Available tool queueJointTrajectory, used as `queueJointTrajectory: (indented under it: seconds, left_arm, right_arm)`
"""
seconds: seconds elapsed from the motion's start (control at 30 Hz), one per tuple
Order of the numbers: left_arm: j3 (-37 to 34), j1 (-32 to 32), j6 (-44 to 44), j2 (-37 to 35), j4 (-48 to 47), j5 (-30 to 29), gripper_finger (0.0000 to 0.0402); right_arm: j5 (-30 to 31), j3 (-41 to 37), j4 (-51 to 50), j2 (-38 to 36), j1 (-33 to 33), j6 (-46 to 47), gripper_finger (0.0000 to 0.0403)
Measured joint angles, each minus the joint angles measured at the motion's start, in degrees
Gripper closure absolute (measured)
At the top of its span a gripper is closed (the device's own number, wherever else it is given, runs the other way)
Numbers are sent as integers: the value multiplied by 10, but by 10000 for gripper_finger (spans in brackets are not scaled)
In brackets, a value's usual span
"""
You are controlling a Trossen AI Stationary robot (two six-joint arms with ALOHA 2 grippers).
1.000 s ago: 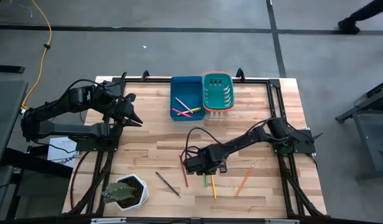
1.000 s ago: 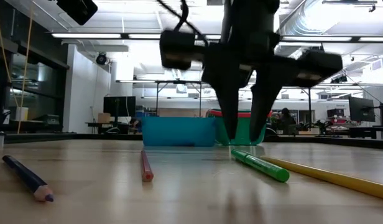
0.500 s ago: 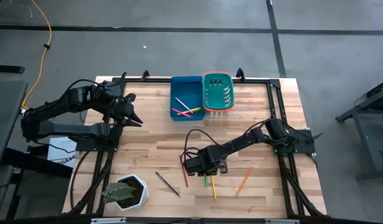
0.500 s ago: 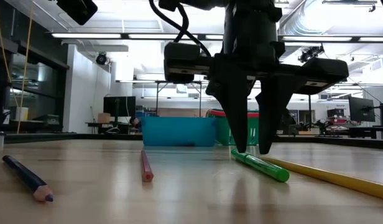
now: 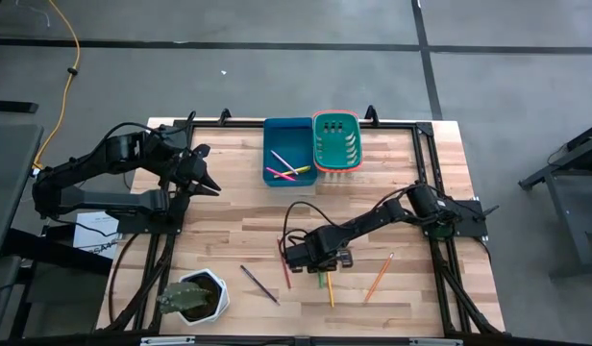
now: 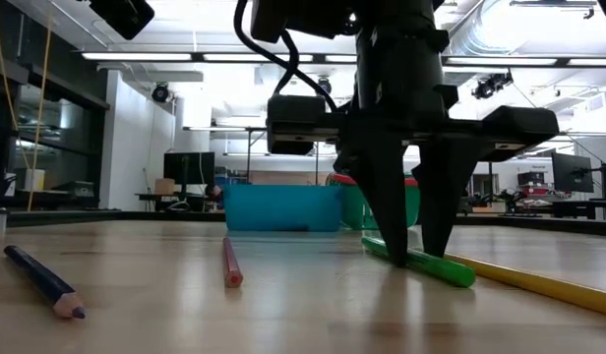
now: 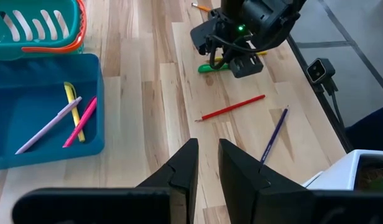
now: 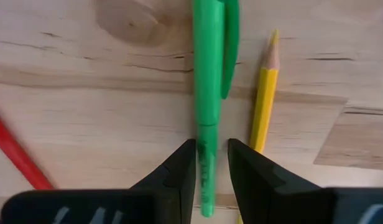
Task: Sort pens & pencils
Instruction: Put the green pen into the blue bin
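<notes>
My right gripper points down at the table's near middle. Its fingers, a narrow gap apart, stand on either side of a green pen that lies flat on the wood. A yellow pencil lies right beside the pen. An orange pencil, a red pencil and a dark purple pencil lie flat nearby. My left gripper hovers over the table's left part, slightly open and holding nothing. My right gripper comes from above with its fingers across the green pen's barrel, on the part away from the clip. One finger lies against the barrel's edge. The other does not touch the pen. The pen lies on the table.
A blue bin at the far middle holds pink, yellow and lilac pens. A teal basket with an orange rim stands beside it. A white pot with a plant sits at the near left. Black rails frame the table.
My right gripper has come down and a little toward the near edge. Its fingertips now reach the table on either side of the green pen. The pen has shifted slightly on the wood.
</notes>
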Motion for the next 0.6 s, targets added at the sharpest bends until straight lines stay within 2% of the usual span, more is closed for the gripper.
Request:
queueJointTrajectory:
  seconds: [0.23,0.6]
  left_arm:
    - [0,0,0,0,0,0,350]
    - [0,0,0,0,0,0,350]
  right_arm:
    - [-3,0,-7,0,0,-4,322]
    - [-3,0,-5,0,-1,-13,392]
